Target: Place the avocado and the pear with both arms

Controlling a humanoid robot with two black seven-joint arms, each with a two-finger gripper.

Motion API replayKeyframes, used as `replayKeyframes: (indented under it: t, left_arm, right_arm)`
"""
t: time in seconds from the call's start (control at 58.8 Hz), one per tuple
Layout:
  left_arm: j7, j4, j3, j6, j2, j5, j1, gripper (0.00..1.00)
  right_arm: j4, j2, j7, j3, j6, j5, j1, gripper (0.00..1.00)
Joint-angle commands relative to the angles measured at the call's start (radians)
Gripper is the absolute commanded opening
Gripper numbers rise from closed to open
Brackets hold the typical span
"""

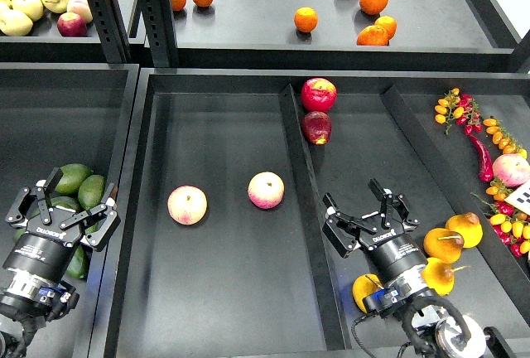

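Several dark green avocados (73,177) lie in a pile in the left bin. My left gripper (62,209) is open and empty, right over the pile, and hides part of it. I cannot tell which avocado is the slimmer, darker one. Several yellow-orange pears (443,244) with brown stems lie in the right compartment, one of them (364,292) partly behind my right wrist. My right gripper (367,219) is open and empty, just left of and above the pears, touching none.
Two pink-cream fruits (187,205) (266,190) lie in the middle tray. A raised divider (302,200) separates it from the right compartment, which holds two red apples (318,94). Oranges (305,19) sit on the back shelf. Small peppers and tomatoes (480,151) lie at the right.
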Motion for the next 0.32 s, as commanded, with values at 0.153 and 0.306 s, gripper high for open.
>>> replayKeyframes:
  t: [0.153, 0.306]
  left_arm:
    - [-0.001, -0.029, 0.004, 0.000, 0.000, 0.010, 0.004, 0.99]
    - [-0.001, -0.049, 0.004, 0.000, 0.000, 0.013, 0.004, 1.00]
  right_arm:
    - [0.012, 0.000, -0.003, 0.001, 0.000, 0.003, 0.004, 0.99]
    - [0.014, 0.000, -0.003, 0.001, 0.000, 0.003, 0.004, 0.99]
